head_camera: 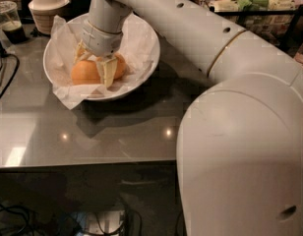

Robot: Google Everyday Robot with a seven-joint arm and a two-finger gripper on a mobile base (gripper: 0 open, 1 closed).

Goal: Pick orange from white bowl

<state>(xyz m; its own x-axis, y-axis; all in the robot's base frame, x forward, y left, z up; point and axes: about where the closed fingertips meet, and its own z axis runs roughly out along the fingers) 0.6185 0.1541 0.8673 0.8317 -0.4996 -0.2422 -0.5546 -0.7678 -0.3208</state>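
The white bowl stands on the grey table at the back left, lined with crumpled white paper. An orange lies in it. My gripper reaches down into the bowl from above. Its cream fingers straddle the orange, one in front of it and one behind it at the left. The jaws stand apart around the fruit, and the orange rests on the paper. The white arm runs from the bowl to the right and fills the right side of the view.
A small cream lidded container and a plastic cup with a dark drink stand behind the bowl at the left. A black cable lies at the left edge. A tray of packets is at the back right. The table's front edge runs below.
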